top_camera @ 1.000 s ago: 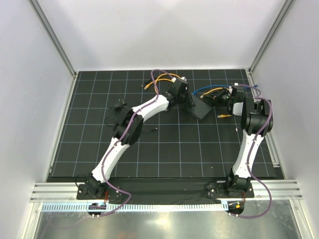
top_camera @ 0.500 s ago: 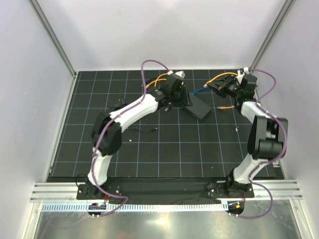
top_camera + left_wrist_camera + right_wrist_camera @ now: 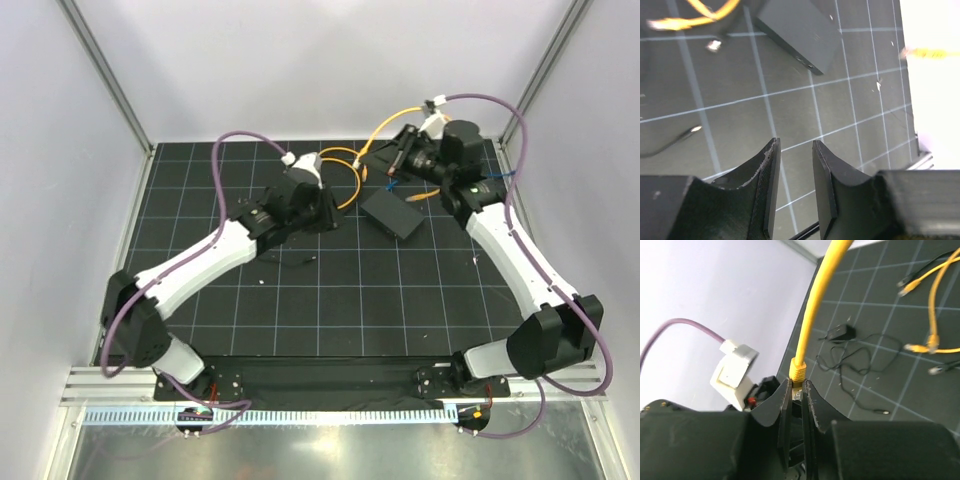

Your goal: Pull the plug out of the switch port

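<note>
The switch [image 3: 392, 213] is a flat matte-black box lying on the mat; its port edge [image 3: 802, 59] shows in the left wrist view with no cable in it there. My right gripper [image 3: 403, 152] hangs above the mat behind the box, shut on the yellow plug [image 3: 797, 371]. The plug's yellow cable [image 3: 375, 125] arcs up and then down toward the mat. My left gripper [image 3: 320, 212] hovers left of the switch, apart from it. Its jaws [image 3: 795, 146] stand open with only mat between them.
A small black adapter [image 3: 840, 332] with thin black wire [image 3: 860, 360] lies left of centre. Loose yellow cables [image 3: 932, 315] and a blue cable [image 3: 395, 183] lie near the back of the gridded mat [image 3: 350, 290]. White walls close in the back and sides.
My right gripper has risen and swung left with the yellow plug, drawing its cable up. My left gripper has backed away left from the switch and its jaws have widened.
</note>
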`<state>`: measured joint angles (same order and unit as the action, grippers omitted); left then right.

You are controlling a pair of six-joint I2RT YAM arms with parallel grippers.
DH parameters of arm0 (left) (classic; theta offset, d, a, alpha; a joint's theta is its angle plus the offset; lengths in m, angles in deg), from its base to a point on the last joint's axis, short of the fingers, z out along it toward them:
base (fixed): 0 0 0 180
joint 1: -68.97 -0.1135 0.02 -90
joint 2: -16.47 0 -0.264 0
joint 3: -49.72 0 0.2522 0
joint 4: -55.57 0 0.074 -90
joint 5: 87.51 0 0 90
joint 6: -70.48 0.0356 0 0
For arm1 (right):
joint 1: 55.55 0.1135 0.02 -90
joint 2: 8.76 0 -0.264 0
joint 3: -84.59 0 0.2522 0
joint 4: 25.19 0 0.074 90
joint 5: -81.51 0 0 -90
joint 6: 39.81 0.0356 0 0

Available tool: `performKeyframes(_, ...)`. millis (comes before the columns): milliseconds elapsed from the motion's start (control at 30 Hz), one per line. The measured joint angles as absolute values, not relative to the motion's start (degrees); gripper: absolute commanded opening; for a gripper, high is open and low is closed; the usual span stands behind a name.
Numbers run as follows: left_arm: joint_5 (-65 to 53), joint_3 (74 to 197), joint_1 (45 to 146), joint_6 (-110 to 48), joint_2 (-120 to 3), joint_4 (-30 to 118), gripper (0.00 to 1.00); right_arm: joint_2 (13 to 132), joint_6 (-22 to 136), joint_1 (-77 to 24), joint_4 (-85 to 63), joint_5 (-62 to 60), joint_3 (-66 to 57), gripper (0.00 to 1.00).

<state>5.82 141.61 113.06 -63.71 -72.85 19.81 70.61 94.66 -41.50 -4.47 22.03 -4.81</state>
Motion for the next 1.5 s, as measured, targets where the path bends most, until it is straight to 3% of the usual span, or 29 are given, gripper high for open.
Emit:
performKeyframes(433, 18.21, 132.76, 112.80, -59.03, -49.18, 15.46, 0.48, 92.97, 102.86, -30.73, -4.55, 16.31, -17.77, 0.01)
performKeyframes(667, 20.90, 128.80, 111.08, -57.87, -46.20, 12.53, 0.52, 106.33, 109.85, -27.93, -6.70, 16.02, -26.01, 0.01)
performKeyframes(1000, 20.09, 128.28, 107.73, -57.37, -46.62, 11.94, 0.54, 116.49, 115.75, -27.06, -11.00, 16.83, -33.59, 0.02)
performKeyframes(1133, 18.89, 128.28, 106.55, -56.65, -48.08, 11.94, 0.55, 122.83, 114.77, -27.30, -11.13, 17.51, -41.86, 0.09)
performKeyframes(1267, 18.21, 128.25, 105.46, -56.21, -48.21, 11.92, 0.56, 129.69, 114.53, -28.13, -11.81, 19.28, -49.53, 0.22)
performKeyframes(1500, 17.10, 127.51, 102.46, -54.81, -47.56, 11.77, 0.57, 141.58, 114.66, -30.31, -13.06, 21.57, -59.25, 0.29)
